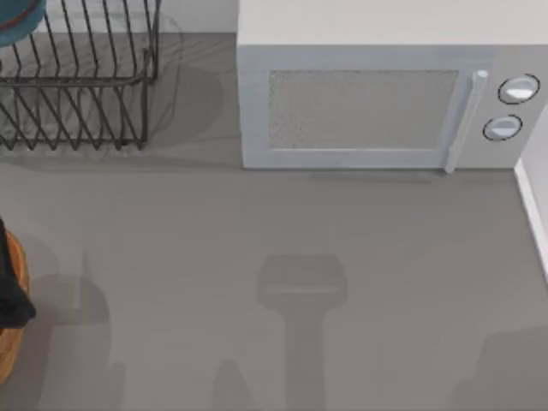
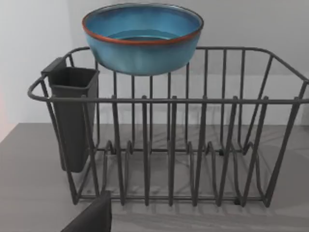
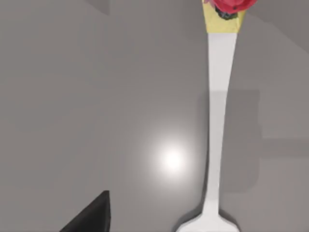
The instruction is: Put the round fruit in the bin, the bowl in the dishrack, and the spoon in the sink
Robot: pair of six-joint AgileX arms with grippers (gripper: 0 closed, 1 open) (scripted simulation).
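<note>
Bowl [image 2: 141, 38]: resting at the rack's [image 2: 169, 145] rear rim, upright, not yet seated among the bars.
Left pincer: facing the rack from the front, a dark fingertip [image 2: 91, 217] showing; I cannot tell how open it is.
Spoon [image 3: 217, 121]: lying flat on the surface [image 3: 96, 96], handle ending in a yellow tip with a red decoration.
Right pincer: looking down over the spoon; opening impossible to judge.

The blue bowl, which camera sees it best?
The left wrist view: the whole bowl shows, blue inside with a reddish rim, at the dishrack's back top edge. The top view catches a teal sliver at its corner. The right wrist view faces a spoon.
</note>
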